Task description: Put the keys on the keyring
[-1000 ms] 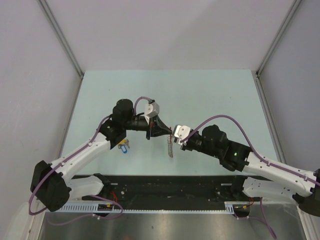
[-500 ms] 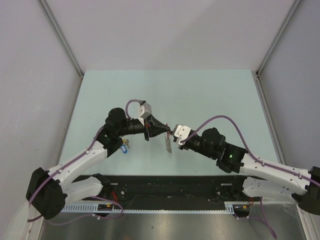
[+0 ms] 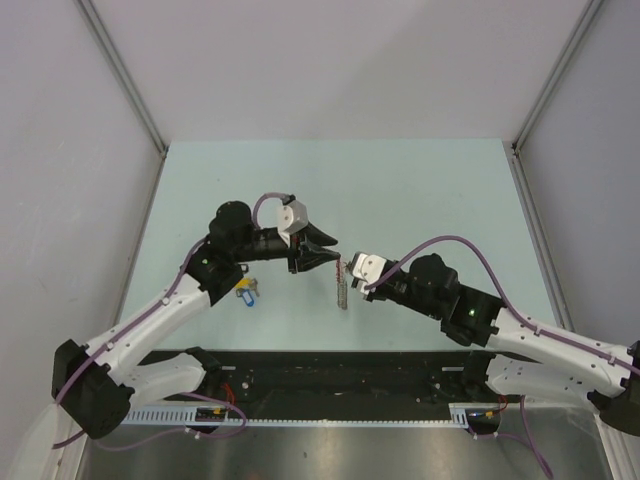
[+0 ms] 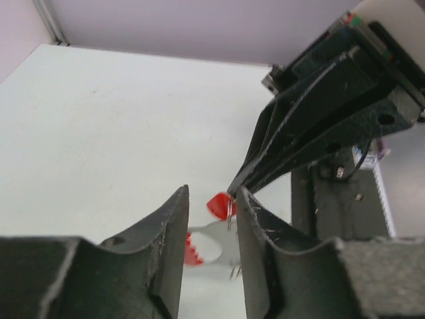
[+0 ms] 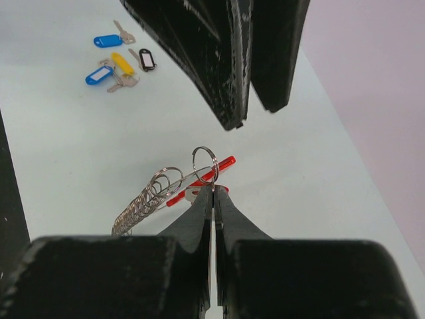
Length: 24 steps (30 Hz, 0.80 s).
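Top external: left claw [image 3: 335, 249] stands narrowly parted, just left of right claw [image 3: 347, 270], which pinches the keyring [image 3: 342, 292] at its tips; keys [image 3: 246, 291] lie well left. Left wrist: keyring sits beyond parted fingers [image 4: 169, 219]. Right wrist: claw clamps keyring.

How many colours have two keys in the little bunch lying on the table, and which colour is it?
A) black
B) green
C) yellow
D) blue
D: the right wrist view shows two blue keys, with only one yellow key and one black key beside them on the table.
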### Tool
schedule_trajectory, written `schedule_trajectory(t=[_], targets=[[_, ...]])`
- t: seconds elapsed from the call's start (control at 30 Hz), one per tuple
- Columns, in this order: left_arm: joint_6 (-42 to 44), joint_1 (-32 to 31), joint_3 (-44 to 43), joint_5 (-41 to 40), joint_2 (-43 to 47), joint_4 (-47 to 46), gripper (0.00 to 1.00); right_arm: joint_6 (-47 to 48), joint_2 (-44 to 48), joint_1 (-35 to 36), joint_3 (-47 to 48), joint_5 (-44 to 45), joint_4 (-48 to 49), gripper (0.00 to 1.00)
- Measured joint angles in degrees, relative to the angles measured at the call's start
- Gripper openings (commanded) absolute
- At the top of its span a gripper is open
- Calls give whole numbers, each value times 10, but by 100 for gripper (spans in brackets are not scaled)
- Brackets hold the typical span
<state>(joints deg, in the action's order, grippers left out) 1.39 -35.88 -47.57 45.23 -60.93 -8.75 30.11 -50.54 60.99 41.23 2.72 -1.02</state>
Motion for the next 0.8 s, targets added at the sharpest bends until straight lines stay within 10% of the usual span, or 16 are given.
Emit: schedule_trajectory(t=[0.8], targets=[[198, -7, -131, 78, -101, 296, 40, 30, -8, -1, 42, -17, -100, 0]])
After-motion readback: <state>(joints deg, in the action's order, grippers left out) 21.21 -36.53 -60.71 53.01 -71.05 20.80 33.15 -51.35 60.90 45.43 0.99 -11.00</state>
